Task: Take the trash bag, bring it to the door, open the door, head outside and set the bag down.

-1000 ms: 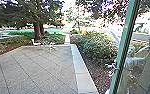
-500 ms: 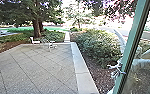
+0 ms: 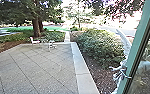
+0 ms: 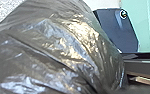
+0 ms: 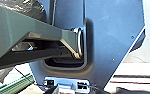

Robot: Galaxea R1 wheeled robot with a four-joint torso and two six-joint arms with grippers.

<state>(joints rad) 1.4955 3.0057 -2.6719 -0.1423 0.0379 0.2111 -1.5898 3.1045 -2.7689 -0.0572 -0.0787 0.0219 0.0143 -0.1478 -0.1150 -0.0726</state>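
Jaws: could not tell, for left gripper or right gripper, whether they stood spread or pressed together, nor what they pinched.

Trash bag point(image 4: 58, 47): dark, glossy, bulging, close by the left wrist and near the robot's dark plate point(image 4: 118, 30). From the right wrist, part of it showed beyond the jointed bar point(image 5: 41, 37). Long folds drew in toward one end, beside the robot's body (mouth or bottom, I couldn't say). The long axis seemed to follow those folds; which way it pointed in the yard was unclear.

Ahead, paving point(image 3: 38, 67) with a pale border point(image 3: 78, 60) along its right edge, shrubs point(image 3: 98, 47) past that. White chair point(image 3: 34, 41) near the far edge (seat half lost in glare). Green door frame point(image 3: 138, 50) at the right, a pale curved shape point(image 3: 126, 43) just beside it, nature uncertain.

Against a second earlier: the frame lay farther right in the head view; paving and chair sat almost as they had.
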